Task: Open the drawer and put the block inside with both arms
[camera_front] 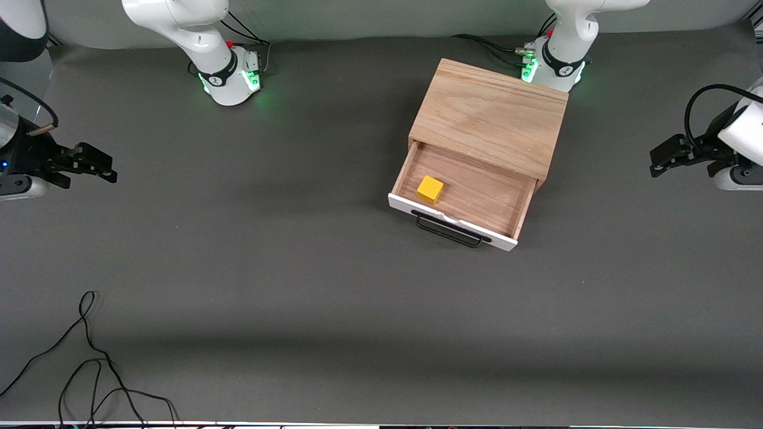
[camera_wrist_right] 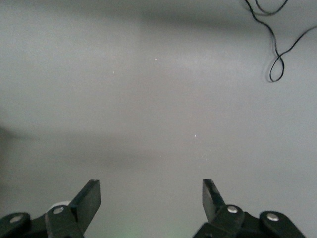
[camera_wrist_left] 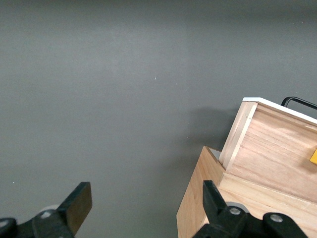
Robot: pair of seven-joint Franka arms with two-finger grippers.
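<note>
- My right gripper [camera_front: 89,164] hangs over bare table at the right arm's end, well apart from the wooden box. Its fingers [camera_wrist_right: 89,198] stand spread wide with nothing between them, and this arm waits.
- Under that gripper my right wrist view shows only grey table [camera_wrist_right: 158,99] and a loop of black cable [camera_wrist_right: 277,64]. The same loose cable [camera_front: 89,357] lies on the table at the right arm's end, much nearer to the front camera than the box.
- The block [camera_front: 430,189] — a small yellow cube — sits inside the drawer [camera_front: 465,193], on its wood floor, in the corner just beside the white front panel and toward the right arm's end. Nothing touches it.
- The drawer is pulled well out of the wooden box [camera_front: 492,116], its white front and black wire handle [camera_front: 450,229] facing the front camera. The box stands close in front of my left arm's base.
- My left gripper [camera_front: 664,158] hangs over the table at the left arm's end, apart from the box. Its fingers [camera_wrist_left: 79,203] are spread wide and hold nothing — my left wrist view shows the box corner [camera_wrist_left: 198,198], the open drawer's side wall [camera_wrist_left: 240,134] and a sliver of the yellow block [camera_wrist_left: 313,156].
</note>
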